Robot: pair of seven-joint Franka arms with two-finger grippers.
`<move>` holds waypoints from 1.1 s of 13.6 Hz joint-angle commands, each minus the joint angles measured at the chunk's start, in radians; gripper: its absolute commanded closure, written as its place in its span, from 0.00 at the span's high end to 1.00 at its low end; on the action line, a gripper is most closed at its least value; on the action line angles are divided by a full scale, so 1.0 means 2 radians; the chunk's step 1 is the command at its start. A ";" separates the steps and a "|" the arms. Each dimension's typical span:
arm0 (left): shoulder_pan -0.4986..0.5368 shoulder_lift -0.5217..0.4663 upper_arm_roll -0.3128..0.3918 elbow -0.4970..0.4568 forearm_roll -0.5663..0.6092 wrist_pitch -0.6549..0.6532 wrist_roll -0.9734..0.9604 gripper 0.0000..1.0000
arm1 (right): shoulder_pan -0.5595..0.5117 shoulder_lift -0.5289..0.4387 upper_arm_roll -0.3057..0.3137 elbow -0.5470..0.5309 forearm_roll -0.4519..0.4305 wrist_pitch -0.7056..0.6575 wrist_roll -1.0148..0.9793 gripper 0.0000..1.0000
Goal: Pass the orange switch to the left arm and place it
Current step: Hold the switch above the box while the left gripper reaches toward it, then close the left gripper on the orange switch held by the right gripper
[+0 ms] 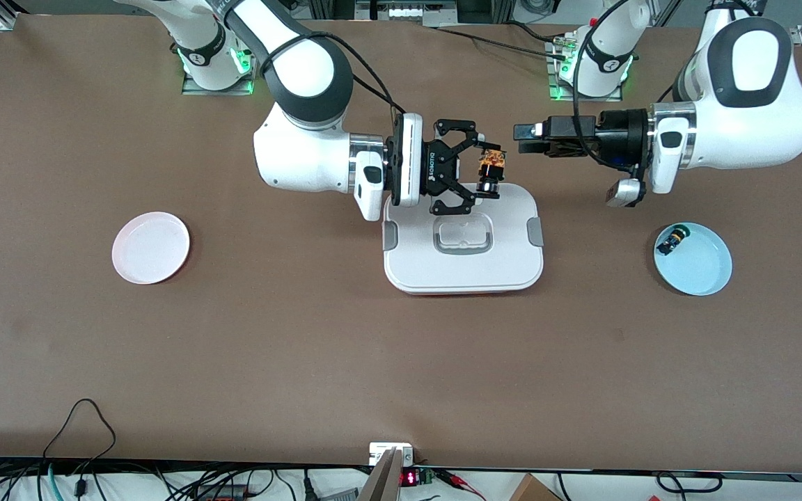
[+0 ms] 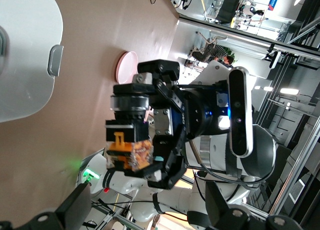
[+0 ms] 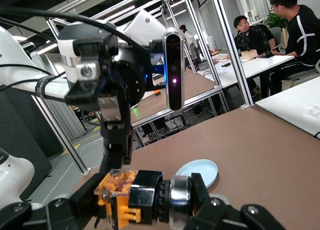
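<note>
Front view: right claw [image 1: 488, 169] clamps the small orange-capped black switch [image 1: 491, 167] above the white plastic box [image 1: 464, 268], facing the left claw [image 1: 523, 138], fingers apart; handover and placing remain.

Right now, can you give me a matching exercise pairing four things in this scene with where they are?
Things:
1. orange switch
2. green-capped switch
3. pink plate
4. box

Places:
A. on the blue plate
B. table's middle
C. in the right gripper, jaws shut
D. toward the right arm's end

Pairs: 1-C, 2-A, 3-D, 4-B
</note>
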State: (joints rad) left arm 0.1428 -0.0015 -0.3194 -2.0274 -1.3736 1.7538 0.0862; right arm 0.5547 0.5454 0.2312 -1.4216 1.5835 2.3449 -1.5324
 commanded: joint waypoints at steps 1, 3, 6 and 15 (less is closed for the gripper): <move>-0.002 0.023 -0.008 -0.009 -0.041 0.022 0.047 1.00 | 0.002 0.008 0.001 0.015 0.011 0.004 -0.011 0.00; -0.002 0.039 -0.009 -0.008 -0.058 0.030 0.082 1.00 | 0.002 0.008 0.001 0.015 0.012 0.004 -0.011 0.00; -0.019 0.048 -0.010 -0.006 -0.083 0.039 0.084 0.94 | 0.001 0.008 0.001 0.015 0.012 0.004 -0.011 0.00; -0.025 0.045 -0.009 -0.005 -0.085 0.040 0.087 0.26 | 0.001 0.008 0.001 0.015 0.012 0.004 -0.010 0.00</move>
State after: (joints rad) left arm 0.0912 0.0952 -0.3380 -2.0426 -1.5233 1.8267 0.2310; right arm 0.5540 0.5465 0.2311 -1.4185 1.5868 2.3487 -1.5529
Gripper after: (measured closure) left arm 0.656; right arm 0.247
